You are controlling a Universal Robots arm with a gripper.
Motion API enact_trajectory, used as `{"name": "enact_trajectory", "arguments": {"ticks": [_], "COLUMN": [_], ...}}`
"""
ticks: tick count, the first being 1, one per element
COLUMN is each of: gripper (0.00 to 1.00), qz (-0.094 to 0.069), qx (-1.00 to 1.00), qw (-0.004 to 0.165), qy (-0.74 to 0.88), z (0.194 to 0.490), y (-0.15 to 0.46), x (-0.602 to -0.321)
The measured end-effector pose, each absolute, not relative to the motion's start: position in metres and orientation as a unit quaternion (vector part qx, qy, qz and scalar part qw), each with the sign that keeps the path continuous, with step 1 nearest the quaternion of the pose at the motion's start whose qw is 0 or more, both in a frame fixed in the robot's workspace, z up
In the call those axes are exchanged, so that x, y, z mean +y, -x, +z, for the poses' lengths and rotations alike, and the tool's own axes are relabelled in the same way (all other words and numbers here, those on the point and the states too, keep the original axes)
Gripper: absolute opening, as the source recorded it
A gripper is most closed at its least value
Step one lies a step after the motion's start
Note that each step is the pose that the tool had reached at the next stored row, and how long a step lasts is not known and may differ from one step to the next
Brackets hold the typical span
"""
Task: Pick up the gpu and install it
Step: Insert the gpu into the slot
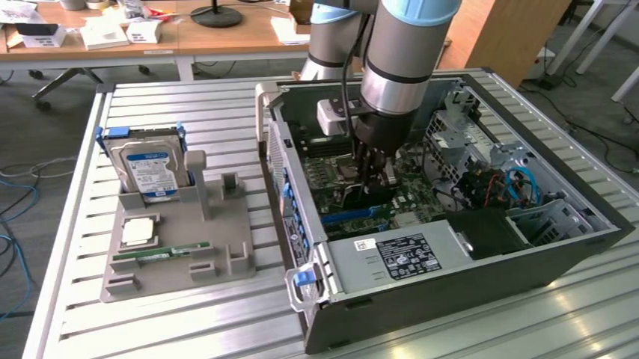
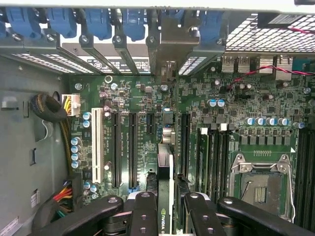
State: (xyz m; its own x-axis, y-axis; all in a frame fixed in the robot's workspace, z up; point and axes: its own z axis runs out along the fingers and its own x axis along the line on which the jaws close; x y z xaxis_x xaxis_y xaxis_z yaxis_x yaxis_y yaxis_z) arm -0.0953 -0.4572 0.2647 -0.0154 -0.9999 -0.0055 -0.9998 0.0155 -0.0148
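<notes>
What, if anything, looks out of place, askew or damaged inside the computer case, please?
Nothing stands out. The gpu is held straight and edge-on in the tool, running parallel to the slots of the motherboard. No damage is visible.

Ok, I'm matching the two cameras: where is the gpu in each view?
Exterior view: the gpu sits under the hand, inside the open computer case.
Wrist view: the gpu is seen edge-on, running up the middle between the hand's fingers.
Shared landmark: the green motherboard beneath the card.
</notes>
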Motion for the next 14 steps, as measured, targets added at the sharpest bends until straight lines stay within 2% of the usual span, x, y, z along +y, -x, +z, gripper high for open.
{"name": "enact_trajectory", "arguments": {"ticks": [14], "gripper": [0.26], "qz": [-0.005], "qx": [0.713], "qw": [0.006], "qy": [0.702], "z": [0.259], "y": [0.0957], "x": [-0.4568]}}
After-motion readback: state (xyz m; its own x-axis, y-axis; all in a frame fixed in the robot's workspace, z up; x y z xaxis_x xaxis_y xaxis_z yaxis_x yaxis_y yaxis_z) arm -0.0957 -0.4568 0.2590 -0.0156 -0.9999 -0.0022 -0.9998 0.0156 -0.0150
